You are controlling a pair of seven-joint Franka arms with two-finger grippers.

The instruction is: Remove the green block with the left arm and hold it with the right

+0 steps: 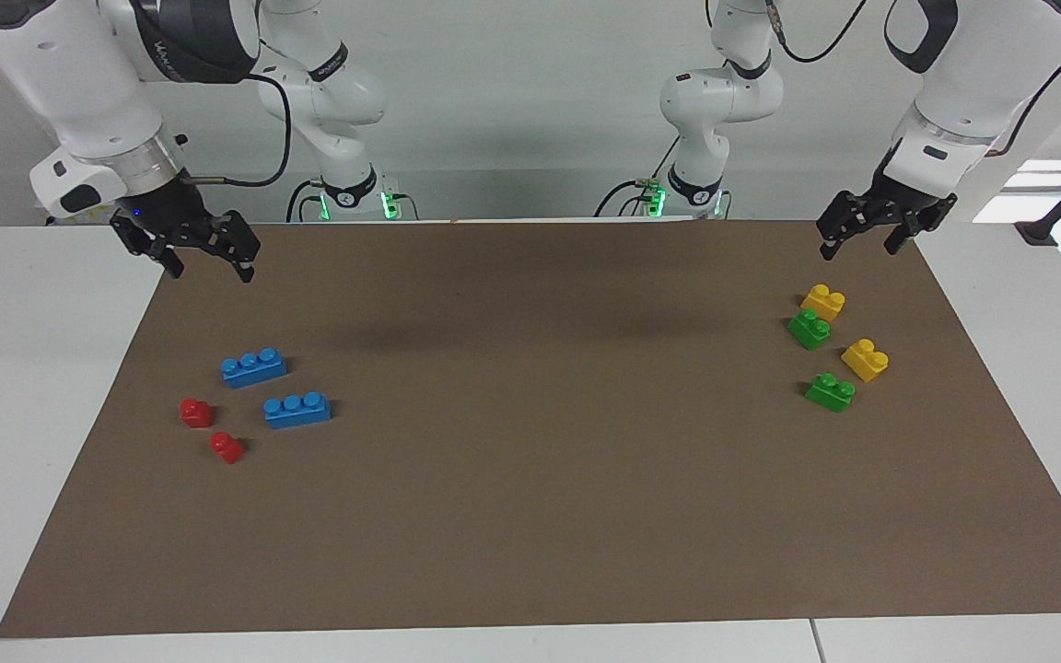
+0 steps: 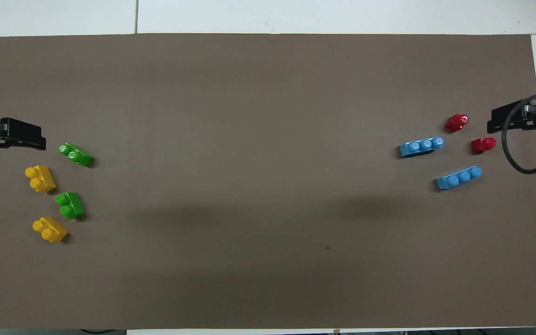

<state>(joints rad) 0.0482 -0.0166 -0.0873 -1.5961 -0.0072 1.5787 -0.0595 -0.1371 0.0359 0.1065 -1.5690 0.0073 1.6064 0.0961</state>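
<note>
Two green blocks lie on the brown mat (image 1: 530, 516) toward the left arm's end. One green block (image 1: 810, 329) (image 2: 70, 205) lies close to a yellow brick (image 1: 823, 301) (image 2: 50, 229). The other green block (image 1: 831, 391) (image 2: 76, 154) lies farther from the robots, apart from its neighbours. My left gripper (image 1: 860, 245) (image 2: 21, 137) is open and empty, raised over the mat's edge beside this cluster. My right gripper (image 1: 208, 267) (image 2: 505, 123) is open and empty, raised over the mat's edge at the right arm's end.
A second yellow brick (image 1: 865, 359) (image 2: 40, 178) lies between the two green blocks. Toward the right arm's end lie two blue three-stud bricks (image 1: 254, 366) (image 1: 297, 409) and two small red blocks (image 1: 196, 412) (image 1: 227, 447).
</note>
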